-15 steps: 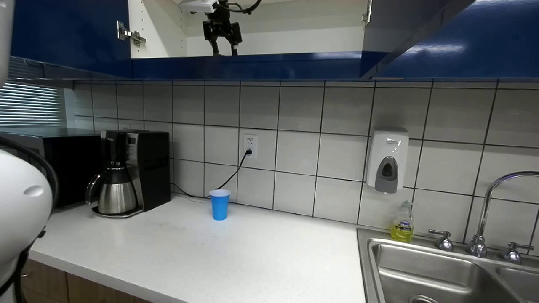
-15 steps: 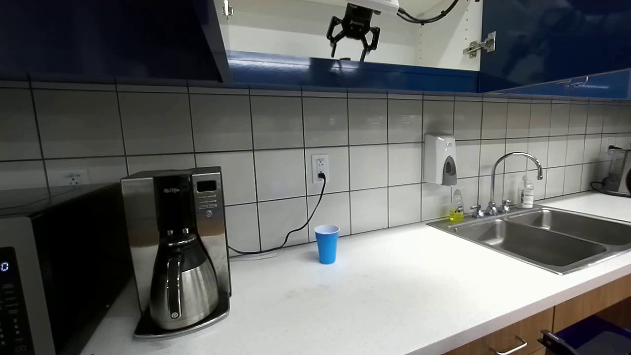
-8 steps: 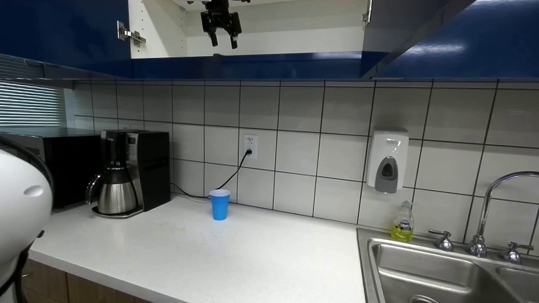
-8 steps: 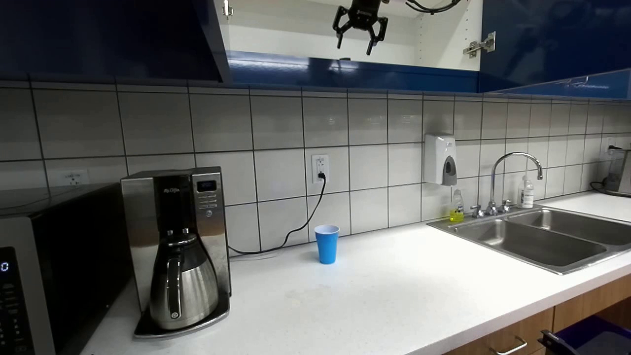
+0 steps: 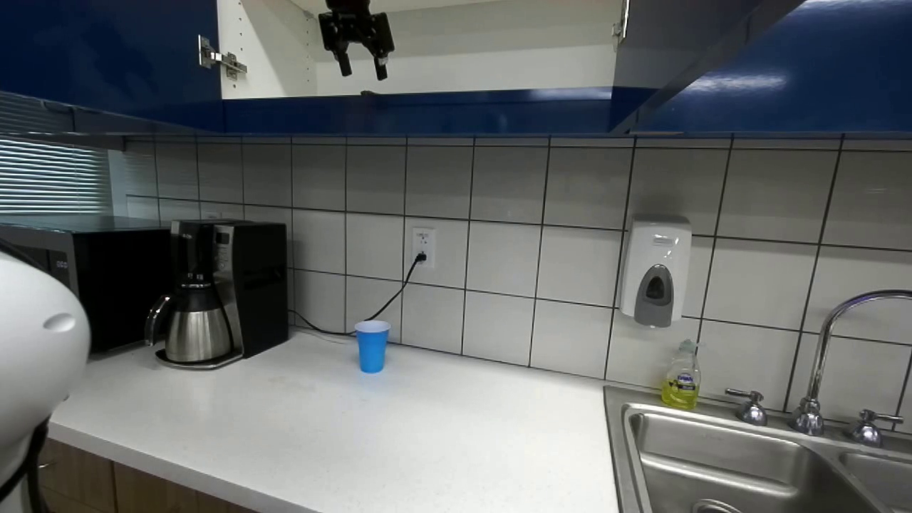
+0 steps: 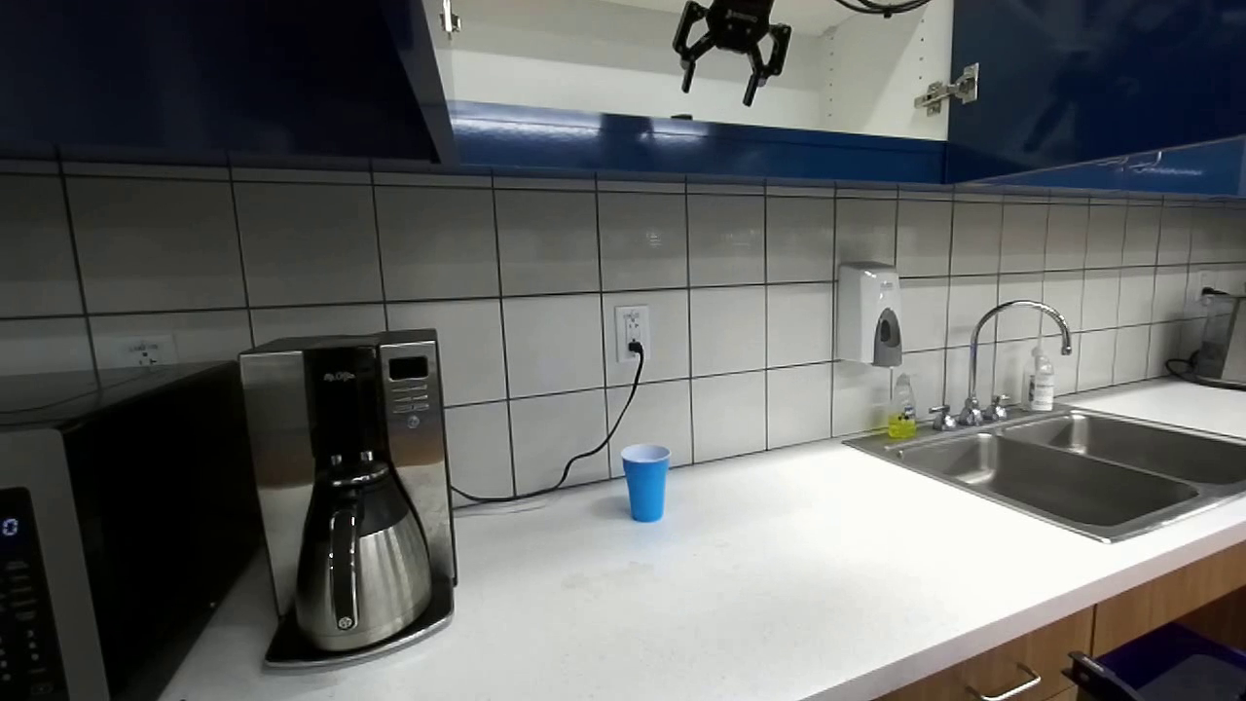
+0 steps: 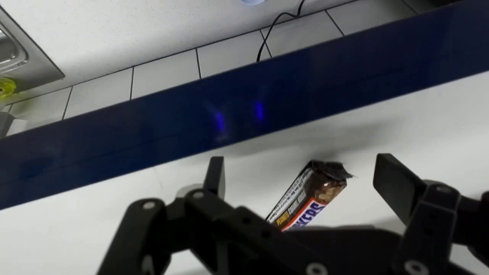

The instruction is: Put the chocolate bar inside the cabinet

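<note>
The chocolate bar (image 7: 305, 202) is a dark brown wrapped bar lying on the white cabinet floor in the wrist view, its lower end hidden behind my gripper. Only a tiny dark bit of it shows above the cabinet's front ledge in both exterior views (image 5: 368, 92) (image 6: 682, 117). The cabinet (image 6: 584, 136) has glossy dark blue fronts, open doors and a white interior (image 5: 499, 64). My gripper (image 5: 363, 73) is open and empty, fingers pointing down, at the cabinet opening above the bar. It also shows in an exterior view (image 6: 718, 93) and the wrist view (image 7: 301, 168), fingertips apart from the bar.
The blue front ledge (image 7: 229, 114) runs along the cabinet floor. An open door with a hinge (image 5: 221, 58) stands beside the opening. Below are a blue cup (image 6: 645, 482), a coffee maker (image 6: 360, 487), a microwave (image 6: 136, 487), a soap dispenser (image 5: 655, 271) and a sink (image 5: 712, 456).
My gripper has shifted sideways. It stays open. The bar's dark bit stays at the ledge.
</note>
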